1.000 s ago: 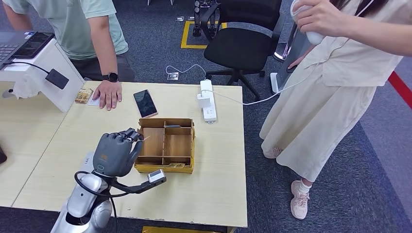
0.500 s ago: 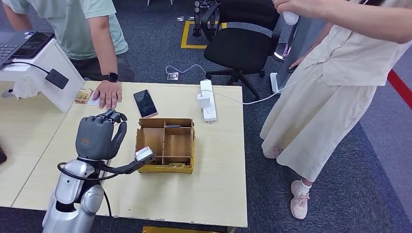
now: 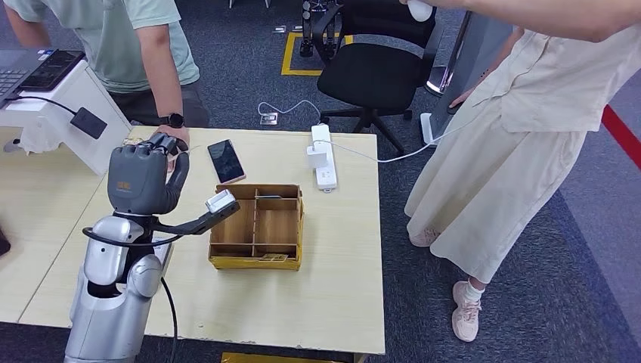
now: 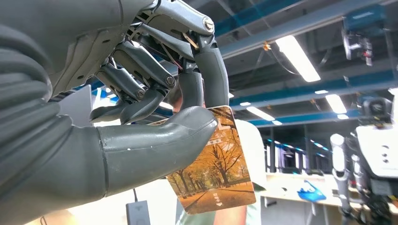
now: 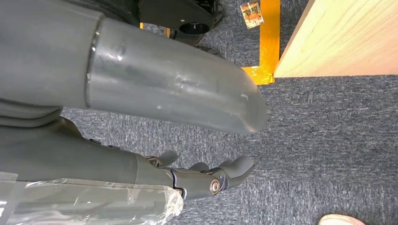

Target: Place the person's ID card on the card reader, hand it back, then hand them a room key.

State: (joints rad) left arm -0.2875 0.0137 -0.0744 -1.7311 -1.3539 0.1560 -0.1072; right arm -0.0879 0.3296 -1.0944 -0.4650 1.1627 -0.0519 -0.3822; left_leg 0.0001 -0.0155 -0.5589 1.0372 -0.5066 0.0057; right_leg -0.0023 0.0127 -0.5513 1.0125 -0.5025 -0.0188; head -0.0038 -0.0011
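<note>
Orange autumn-print card (image 4: 220,168), pinched only at its edge between your left hand's (image 3: 140,180) thumb and fingertips (image 4: 213,70), could slip before reaching the person's hand (image 3: 175,141) at eleven o'clock.

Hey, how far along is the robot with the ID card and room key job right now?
Late stage, it seems. A card already lies on the table by the person's hand, perhaps the returned ID. The left hand pinches a card with an autumn-tree picture, raised toward that person. Releasing it to them remains. The right hand hangs idle.

The light wooden table (image 3: 332,287) carries a divided wooden box (image 3: 258,225), phone (image 3: 225,160) and power strip (image 3: 324,156).
</note>
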